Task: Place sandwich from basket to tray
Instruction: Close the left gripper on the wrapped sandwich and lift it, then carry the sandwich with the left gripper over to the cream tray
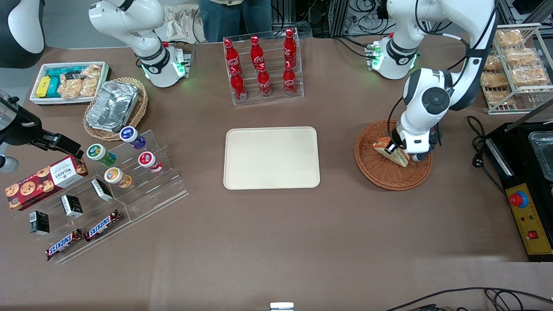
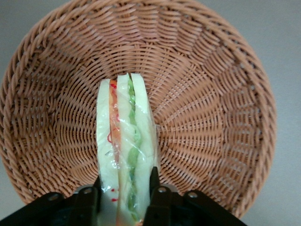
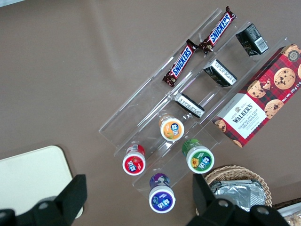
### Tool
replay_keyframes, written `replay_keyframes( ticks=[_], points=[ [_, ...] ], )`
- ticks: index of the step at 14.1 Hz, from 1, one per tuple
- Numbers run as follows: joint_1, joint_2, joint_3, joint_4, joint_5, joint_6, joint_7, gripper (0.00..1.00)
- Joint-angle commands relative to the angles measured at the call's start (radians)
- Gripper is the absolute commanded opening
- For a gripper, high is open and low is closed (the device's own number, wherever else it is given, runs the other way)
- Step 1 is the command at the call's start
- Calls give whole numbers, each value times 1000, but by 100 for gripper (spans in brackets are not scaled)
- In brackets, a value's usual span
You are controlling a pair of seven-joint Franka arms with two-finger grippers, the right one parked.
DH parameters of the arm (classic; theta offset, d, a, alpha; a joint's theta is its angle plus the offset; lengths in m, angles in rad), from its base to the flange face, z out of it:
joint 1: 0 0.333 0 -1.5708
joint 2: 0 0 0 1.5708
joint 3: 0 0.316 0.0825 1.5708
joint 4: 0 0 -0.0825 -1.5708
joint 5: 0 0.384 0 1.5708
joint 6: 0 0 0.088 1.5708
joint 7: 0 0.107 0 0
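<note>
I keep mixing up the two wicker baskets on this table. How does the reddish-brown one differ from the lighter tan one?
The round reddish-brown woven wicker basket is darker and holds the white-bread wedge sandwich, with the left gripper shut on the sandwich. The lighter tan wicker basket holds a crinkled silver foil pan that covers most of it. The reddish one lies toward the working arm's end, the tan one toward the parked arm's. Both are woven.
</note>
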Motion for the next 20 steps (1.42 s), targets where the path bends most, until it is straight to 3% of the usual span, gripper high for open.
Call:
replay_keyframes(
  ticks=[1,6,11,20],
  points=[
    [-6,-3,-1,149,-2,-196,-1,0],
    [0,71,-1,562,-9,-612,131,0],
    [2,74,-1,815,-12,-839,316,0],
    [-18,69,-26,834,-11,-858,468,0]
  ],
)
